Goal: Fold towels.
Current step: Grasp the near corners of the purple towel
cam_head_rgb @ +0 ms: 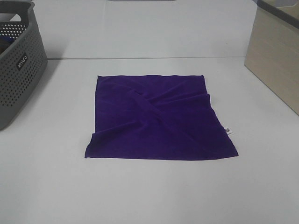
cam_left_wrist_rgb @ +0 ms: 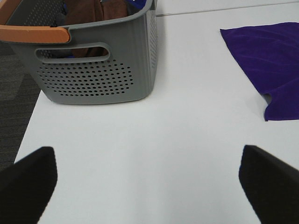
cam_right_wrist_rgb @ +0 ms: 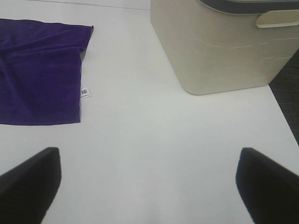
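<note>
Now the purple towel (cam_head_rgb: pixel 156 116) lies spread open on the middle of the white table (cam_head_rgb: pixel 149 196), roughly square, with soft creases crossing diagonally over its centre. A small white tag (cam_head_rgb: pixel 229 131) sticks out from its right edge, toward the near corner. The near left corner is slightly rumpled.

On the far left of the table stands a grey perforated basket (cam_head_rgb: pixel 18 70) with an orange handle (cam_left_wrist_rgb: pixel 32 33); a brown cloth (cam_left_wrist_rgb: pixel 100 11) shows inside it. At the far right stands a beige bin (cam_head_rgb: pixel 275 56). Both are well apart from the towel.

The left gripper (cam_left_wrist_rgb: pixel 149 186) hangs over bare table on the near left of the towel, its dark fingers spread wide with nothing between them. The right gripper (cam_right_wrist_rgb: pixel 149 186) is likewise spread wide and empty, over bare table on the near right of the towel.
</note>
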